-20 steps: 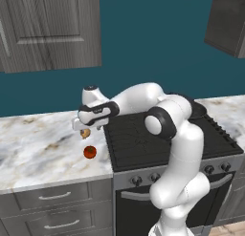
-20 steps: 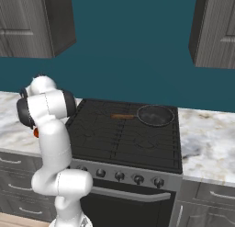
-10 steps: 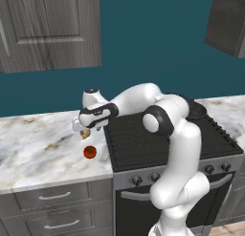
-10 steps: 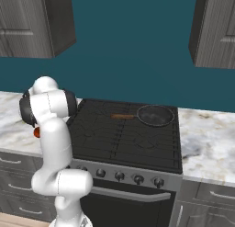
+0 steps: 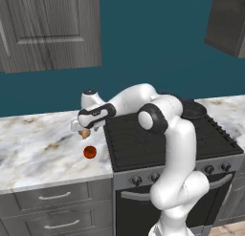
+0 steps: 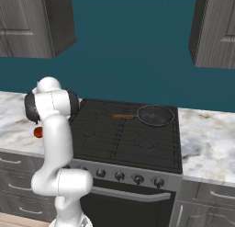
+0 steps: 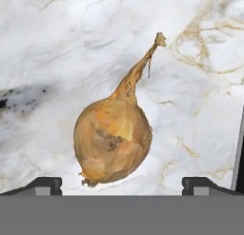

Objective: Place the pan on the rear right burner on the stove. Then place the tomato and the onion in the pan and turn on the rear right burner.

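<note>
Gripper (image 7: 122, 184) hangs released over the marble counter (image 5: 33, 144) left of the stove (image 6: 128, 134), its tips spread wide to either side of the onion (image 7: 113, 139), which lies on the counter with its stalk pointing away. Just beside the onion, nearer the counter's front edge, sits the tomato (image 5: 89, 152). The pan (image 6: 155, 115) rests on the rear right burner (image 6: 158, 122), handle pointing left.
</note>
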Robot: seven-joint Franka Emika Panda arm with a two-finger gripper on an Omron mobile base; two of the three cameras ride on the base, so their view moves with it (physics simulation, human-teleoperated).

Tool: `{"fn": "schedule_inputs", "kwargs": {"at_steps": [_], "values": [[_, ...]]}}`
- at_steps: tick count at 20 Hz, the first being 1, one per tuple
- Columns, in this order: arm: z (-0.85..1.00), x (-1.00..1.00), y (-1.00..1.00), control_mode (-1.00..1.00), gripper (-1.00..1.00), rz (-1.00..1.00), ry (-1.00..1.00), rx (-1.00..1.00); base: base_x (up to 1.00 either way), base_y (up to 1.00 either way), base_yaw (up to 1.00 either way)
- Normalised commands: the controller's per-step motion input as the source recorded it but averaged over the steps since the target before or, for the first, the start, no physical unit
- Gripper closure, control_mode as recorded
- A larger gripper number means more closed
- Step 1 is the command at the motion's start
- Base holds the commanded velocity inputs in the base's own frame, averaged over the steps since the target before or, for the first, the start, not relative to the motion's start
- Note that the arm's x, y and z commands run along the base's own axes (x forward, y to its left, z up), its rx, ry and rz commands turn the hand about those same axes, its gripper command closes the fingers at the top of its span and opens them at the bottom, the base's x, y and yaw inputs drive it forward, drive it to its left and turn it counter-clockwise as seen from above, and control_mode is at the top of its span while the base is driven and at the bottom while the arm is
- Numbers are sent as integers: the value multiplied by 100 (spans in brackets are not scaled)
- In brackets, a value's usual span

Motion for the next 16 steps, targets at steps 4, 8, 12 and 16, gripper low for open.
{"fn": "schedule_inputs", "kwargs": {"at_steps": [4, 8, 12, 16], "values": [[-13, 16, 8, -100, -100, 0, 0, 0, 0, 0, 0], [-13, 8, 0, -100, -100, 0, 0, 0, 0, 0, 0], [-15, 4, 0, -100, -100, 0, 0, 0, 0, 0, 0], [-18, 1, 0, -100, -100, 0, 0, 0, 0, 0, 0]]}}
